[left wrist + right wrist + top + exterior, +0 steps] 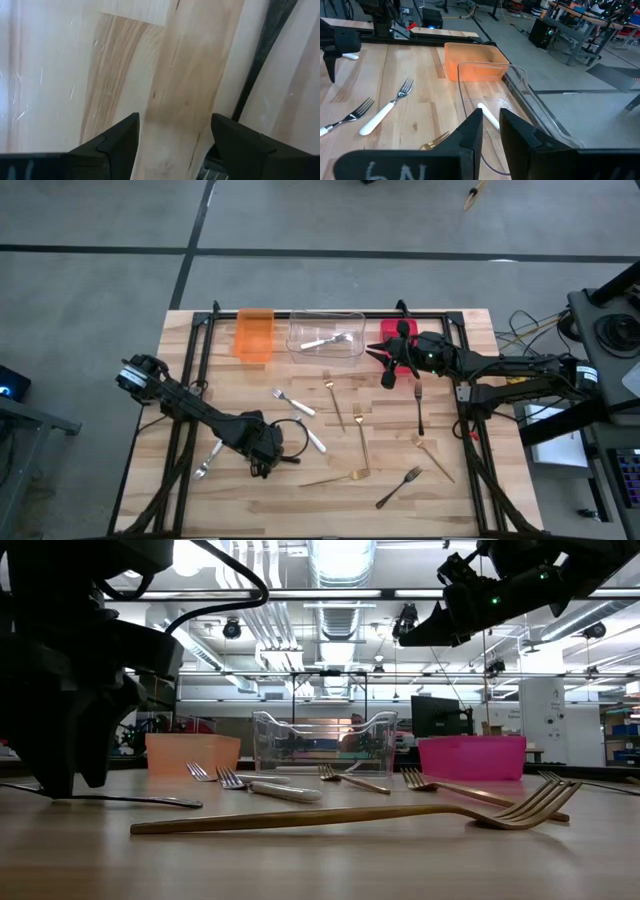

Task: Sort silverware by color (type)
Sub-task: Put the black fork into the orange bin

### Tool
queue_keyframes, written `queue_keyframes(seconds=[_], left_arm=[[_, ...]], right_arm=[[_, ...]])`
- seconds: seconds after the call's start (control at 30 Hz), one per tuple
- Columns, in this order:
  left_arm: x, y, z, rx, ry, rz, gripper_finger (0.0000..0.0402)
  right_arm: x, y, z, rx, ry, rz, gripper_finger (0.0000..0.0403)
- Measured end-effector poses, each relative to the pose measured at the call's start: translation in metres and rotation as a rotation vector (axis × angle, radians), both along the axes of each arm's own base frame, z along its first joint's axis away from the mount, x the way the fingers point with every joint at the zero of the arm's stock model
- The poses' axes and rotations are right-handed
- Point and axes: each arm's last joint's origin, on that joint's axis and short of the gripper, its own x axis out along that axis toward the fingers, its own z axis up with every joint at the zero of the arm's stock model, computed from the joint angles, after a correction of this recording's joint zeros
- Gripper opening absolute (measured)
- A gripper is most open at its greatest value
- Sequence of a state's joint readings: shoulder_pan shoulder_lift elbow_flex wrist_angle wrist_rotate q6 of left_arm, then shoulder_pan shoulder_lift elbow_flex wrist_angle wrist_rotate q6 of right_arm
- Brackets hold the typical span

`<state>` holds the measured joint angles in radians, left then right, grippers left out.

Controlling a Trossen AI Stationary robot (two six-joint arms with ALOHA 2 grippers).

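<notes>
With its jaws spread wide, the left gripper [262, 463] is hanging low over a black fork [260, 60] lying just beside it on the surface; right gripper [388, 376], jaws nearly together and empty, is waiting by the red bin [398, 332].

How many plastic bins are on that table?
3, in a row along the table's far edge: the orange bin at left, the clear bin in the middle, the red bin partly under the right hand.
</notes>
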<state>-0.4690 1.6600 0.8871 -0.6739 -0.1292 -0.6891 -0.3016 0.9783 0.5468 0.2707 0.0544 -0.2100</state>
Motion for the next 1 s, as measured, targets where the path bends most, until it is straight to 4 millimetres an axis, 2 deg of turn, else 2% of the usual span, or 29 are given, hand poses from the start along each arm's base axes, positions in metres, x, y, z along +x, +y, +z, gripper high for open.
queue_keyframes(seconds=[0.53, 0.83, 1.0], left_arm=[[0.006, -0.008, 0.015, -0.048, 0.002, -0.043, 0.0228], [0.001, -0.024, 0.010, -0.078, -0.003, -0.067, 0.0228], [-0.002, -0.026, 0.002, -0.065, 0.017, -0.049, 0.0228]], right_arm=[[0.000, 0.000, 0.000, 0.001, 0.001, 0.000, 0.0057], [0.000, 0.000, 0.000, 0.001, 0.001, 0.000, 0.0057], [0.000, 0.000, 0.000, 0.001, 0.001, 0.000, 0.0057]])
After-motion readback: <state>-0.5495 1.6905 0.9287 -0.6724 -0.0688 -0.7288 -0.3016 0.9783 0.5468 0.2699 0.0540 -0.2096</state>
